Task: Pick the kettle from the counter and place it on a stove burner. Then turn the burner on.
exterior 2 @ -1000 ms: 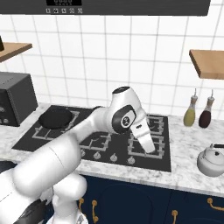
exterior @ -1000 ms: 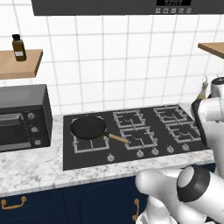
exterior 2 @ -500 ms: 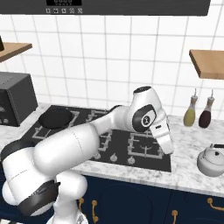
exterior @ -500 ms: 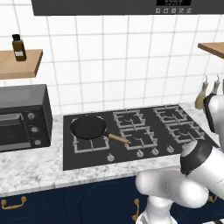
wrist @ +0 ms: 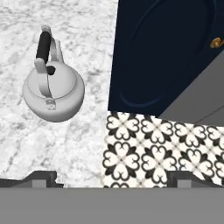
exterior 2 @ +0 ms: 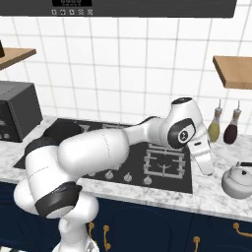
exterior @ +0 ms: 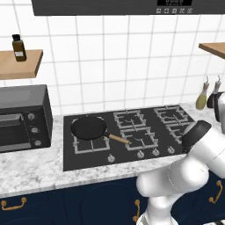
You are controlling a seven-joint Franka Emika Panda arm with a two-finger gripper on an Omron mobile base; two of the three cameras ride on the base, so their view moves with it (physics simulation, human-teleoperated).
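Kettle upright on counter | no readable writing | gripper fingers apart, holding nothing

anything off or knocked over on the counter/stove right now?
Nothing stands out. The kettle sits upright on the counter right of the stove, the frying pan rests flat on a left burner, and both bottles stand upright by the wall.

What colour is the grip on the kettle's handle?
Black: the kettle is silver-white, with a black grip on its arched handle. The hand view shows it best.
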